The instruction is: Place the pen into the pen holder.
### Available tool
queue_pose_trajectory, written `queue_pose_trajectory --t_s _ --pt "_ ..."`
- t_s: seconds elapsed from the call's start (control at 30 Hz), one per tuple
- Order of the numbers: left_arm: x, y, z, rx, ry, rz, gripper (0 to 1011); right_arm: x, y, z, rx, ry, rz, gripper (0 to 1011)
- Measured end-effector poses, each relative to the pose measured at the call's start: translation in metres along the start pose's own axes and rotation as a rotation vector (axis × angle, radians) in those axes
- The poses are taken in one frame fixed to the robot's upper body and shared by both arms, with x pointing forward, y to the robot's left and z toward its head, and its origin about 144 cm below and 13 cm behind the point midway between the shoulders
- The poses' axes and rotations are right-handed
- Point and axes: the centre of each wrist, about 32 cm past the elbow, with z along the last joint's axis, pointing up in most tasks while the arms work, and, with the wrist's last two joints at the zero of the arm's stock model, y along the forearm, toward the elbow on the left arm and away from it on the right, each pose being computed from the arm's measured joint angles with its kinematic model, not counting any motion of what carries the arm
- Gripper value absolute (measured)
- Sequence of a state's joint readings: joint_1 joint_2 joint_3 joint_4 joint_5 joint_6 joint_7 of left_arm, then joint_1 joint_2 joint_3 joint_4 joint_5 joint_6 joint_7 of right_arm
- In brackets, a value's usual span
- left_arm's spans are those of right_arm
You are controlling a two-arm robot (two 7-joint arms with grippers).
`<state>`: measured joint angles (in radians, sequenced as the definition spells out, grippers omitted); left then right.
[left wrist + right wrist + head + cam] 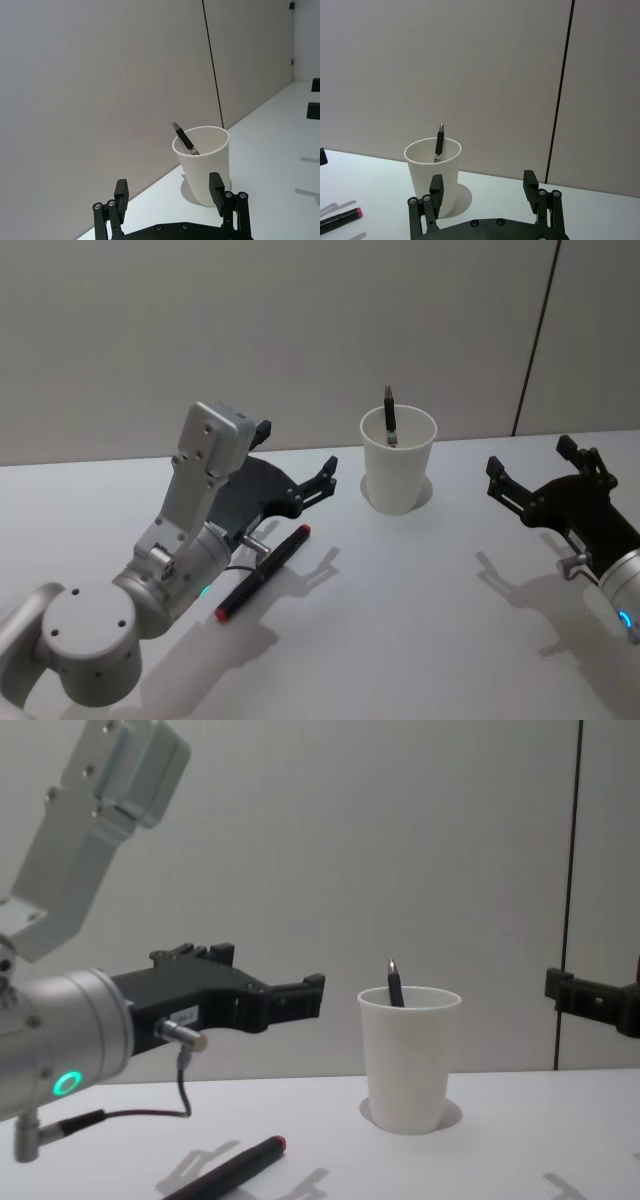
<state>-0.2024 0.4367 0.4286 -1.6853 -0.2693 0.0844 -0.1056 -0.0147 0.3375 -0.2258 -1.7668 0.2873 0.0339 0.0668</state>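
Fingers wide apart and empty on left gripper (297,448) and right gripper (530,456), both level, towards pen holder (398,478).

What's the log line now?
left gripper: open, empty | right gripper: open, empty | pen holder: dark pen inside | red-tipped pen: lying on table

White table (420,640): pen holder (398,475), red-tipped pen (262,571).

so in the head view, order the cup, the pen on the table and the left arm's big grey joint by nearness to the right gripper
From the right gripper, at the right side:
1. paper cup, centre back, nearest.
2. red-ended pen, lying left of centre.
3. grey joint, lower left corner, farthest.
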Motion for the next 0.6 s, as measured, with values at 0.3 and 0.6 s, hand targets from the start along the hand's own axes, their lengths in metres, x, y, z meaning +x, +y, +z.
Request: queue_pose_trajectory --t_s 0.3,0.6 --pt "0.005 0.015 0.004 0.073 0.025 -0.033 1001 0.0 0.0 0.0 0.0 0.0 0.0 1001" --pt "0.009 0.027 0.008 0.163 0.047 -0.058 1001 0.0 0.0 0.0 0.0 0.0 0.0 1001"
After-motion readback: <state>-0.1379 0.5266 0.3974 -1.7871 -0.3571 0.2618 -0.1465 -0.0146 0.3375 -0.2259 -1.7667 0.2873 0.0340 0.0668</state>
